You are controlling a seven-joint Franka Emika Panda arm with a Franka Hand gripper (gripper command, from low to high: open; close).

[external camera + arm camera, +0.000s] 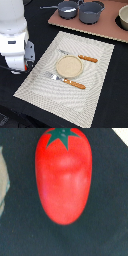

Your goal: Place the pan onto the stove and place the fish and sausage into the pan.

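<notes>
A toy tomato (pixel 63 175), a glossy red lump with a green star-shaped top, fills the wrist view and lies on the black table directly under the camera. A pale, uneven piece that looks like the fish (pixel 2 180) is cut off at that view's edge, beside the tomato. The pan (pixel 67 9) sits on the stove (pixel 107 26) at the back, its handle pointing to the exterior view's left. My gripper (pixel 18 66) hangs low over the table at the exterior view's left, beside the placemat. Its fingers are hidden, and the arm hides the tomato and fish in the exterior view.
A larger grey pot (pixel 91 12) stands on the stove next to the pan, and a bowl (pixel 123 17) at its right end. The striped placemat (pixel 47 82) holds a round plate (pixel 69 65), a knife (pixel 82 58) and a fork (pixel 67 81).
</notes>
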